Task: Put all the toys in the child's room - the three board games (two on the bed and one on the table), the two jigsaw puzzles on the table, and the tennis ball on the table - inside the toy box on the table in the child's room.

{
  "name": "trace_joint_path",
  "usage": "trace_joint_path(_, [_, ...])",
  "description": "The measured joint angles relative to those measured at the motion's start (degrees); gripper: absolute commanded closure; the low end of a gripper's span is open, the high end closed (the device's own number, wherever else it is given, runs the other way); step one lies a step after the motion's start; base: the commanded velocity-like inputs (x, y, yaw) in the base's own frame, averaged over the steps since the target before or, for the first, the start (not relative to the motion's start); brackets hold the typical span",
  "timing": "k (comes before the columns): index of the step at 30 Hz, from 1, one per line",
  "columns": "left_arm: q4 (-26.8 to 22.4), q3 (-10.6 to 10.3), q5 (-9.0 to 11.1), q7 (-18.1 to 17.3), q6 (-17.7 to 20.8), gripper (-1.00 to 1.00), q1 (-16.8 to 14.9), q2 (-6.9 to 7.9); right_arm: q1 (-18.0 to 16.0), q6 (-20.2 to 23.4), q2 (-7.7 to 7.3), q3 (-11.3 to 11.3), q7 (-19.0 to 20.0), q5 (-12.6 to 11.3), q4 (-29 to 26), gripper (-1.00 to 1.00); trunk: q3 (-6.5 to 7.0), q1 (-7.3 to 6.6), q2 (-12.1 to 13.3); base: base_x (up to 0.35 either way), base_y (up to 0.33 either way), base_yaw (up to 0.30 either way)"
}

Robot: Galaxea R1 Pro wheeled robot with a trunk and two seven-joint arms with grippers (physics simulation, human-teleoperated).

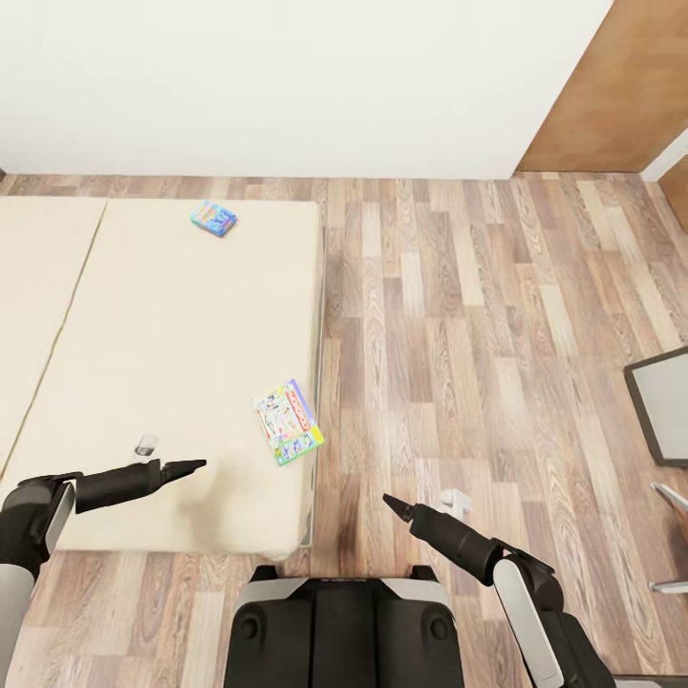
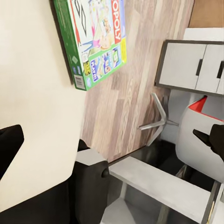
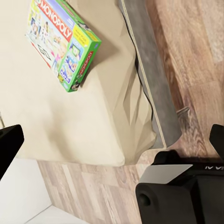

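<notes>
Two board games lie on the beige bed (image 1: 172, 334). A small blue one (image 1: 213, 218) rests near the bed's far edge. A white-green Monopoly box (image 1: 288, 421) (image 2: 95, 39) (image 3: 63, 42) lies flat near the bed's right edge. My left gripper (image 1: 191, 466) (image 2: 112, 140) hovers open over the mattress, a little to the left of the Monopoly box and nearer to me. My right gripper (image 1: 397, 504) (image 3: 112, 140) is open over the floor, just right of the bed's near corner. Both hold nothing. The toy box, jigsaw puzzles and tennis ball are out of view.
Wood floor (image 1: 478, 315) stretches to the right of the bed. A grey panel in a dark frame (image 1: 659, 401) and metal chair legs (image 1: 669, 502) sit at the right edge. A white wall (image 1: 287, 86) and a brown door (image 1: 621, 86) lie beyond. My base (image 1: 344, 621) is below.
</notes>
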Motion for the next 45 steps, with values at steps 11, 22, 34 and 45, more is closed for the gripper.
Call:
trace_joint_path(11, [0.0,0.0,0.0,0.0,0.0,-1.00,0.0,-0.06,0.0,0.0,0.04,0.1,-0.1,0.0,0.1,-1.00,1.03,0.00,0.0,0.000,0.000,0.000])
trace_joint_path(22, [0.0,0.0,0.0,0.0,0.0,-1.00,0.0,-0.06,0.0,-0.1,0.06,0.1,-0.1,0.1,0.1,-1.00,2.07,0.00,0.0,0.000,0.000,0.038])
trace_joint_path(34, [-0.1,0.0,0.0,0.1,-0.1,-1.00,0.0,-0.15,0.0,-0.1,0.12,0.1,-0.1,0.1,0.1,-1.00,3.19,0.00,0.0,0.000,0.000,0.067])
trace_joint_path(45, [-0.1,0.0,0.0,0.1,-0.1,-1.00,0.0,-0.15,0.0,-0.1,0.07,0.0,-0.1,0.1,0.2,-1.00,4.12,0.00,0.0,0.000,0.000,-0.044])
